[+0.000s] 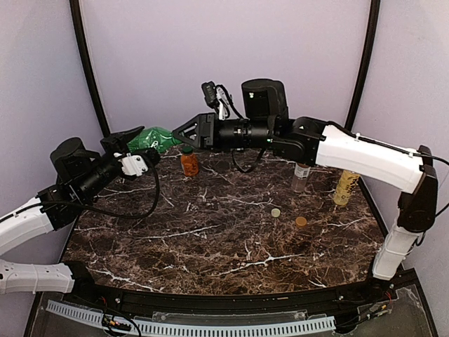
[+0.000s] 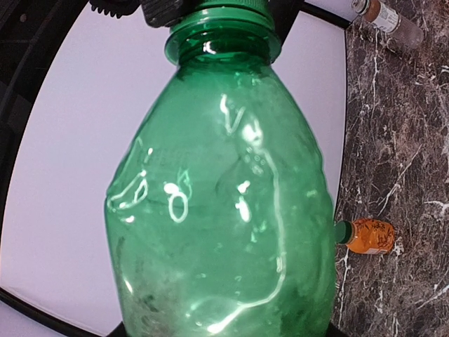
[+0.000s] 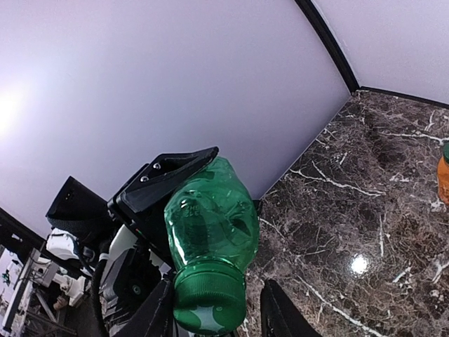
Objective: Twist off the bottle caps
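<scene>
R gripper (image 3: 210,314) straddles the green cap (image 3: 208,303) at lower centre of its wrist view. Jaws are apart w/ a gap on one side, so not clamped. L gripper (image 1: 135,142) is closed on the green bottle (image 1: 156,137), held above the tabletop (image 1: 210,246) at upper left.

Status: a pale cap (image 1: 276,212) and an orange cap (image 1: 301,221) lie loose right of centre, so approx. half done by estimate. The orange bottle (image 1: 189,163) remains capped.

Contents: green bottle looks empty, orange bottle looks full.
</scene>
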